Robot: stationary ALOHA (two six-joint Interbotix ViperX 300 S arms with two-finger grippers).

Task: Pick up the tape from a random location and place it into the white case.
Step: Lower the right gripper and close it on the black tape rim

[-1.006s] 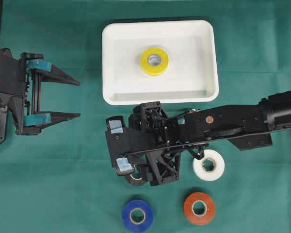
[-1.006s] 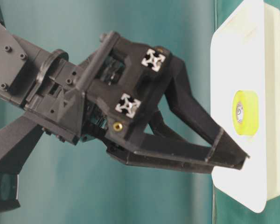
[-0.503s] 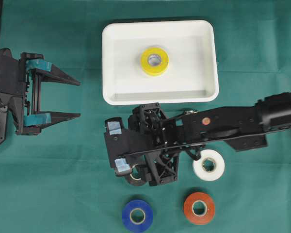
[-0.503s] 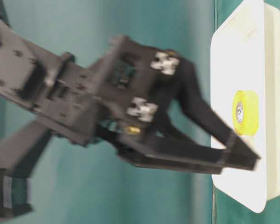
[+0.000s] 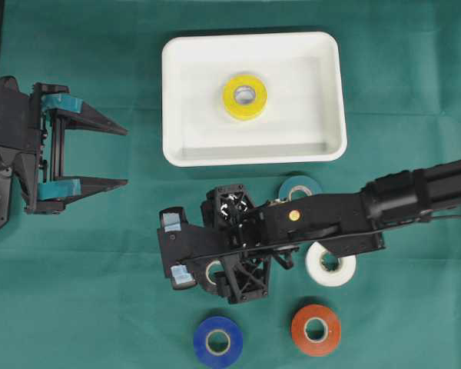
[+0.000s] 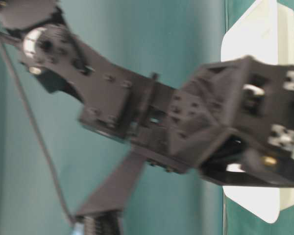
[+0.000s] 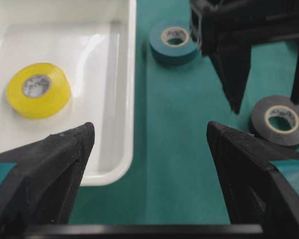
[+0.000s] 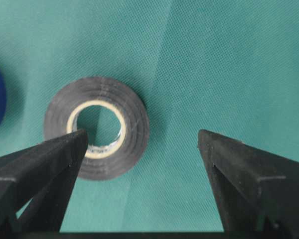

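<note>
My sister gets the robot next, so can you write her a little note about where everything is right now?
Left gripper: open, empty, parked at the left.
Right gripper: open, empty, low over the black tape roll, one finger covering its near edge.
White case: holds the yellow roll.
On the cloth: teal, white, blue and orange rolls.
Done: yellow in the case.
Left: grip the black roll and put it in the case.

Both arms are matte black, built from plates and open lattice brackets studded with small screws. The left gripper [image 5: 100,157] has tapered black fingers with teal tape pads; the right gripper [image 5: 174,249] wears pale blue tape (one orange dot marks its forearm).
</note>
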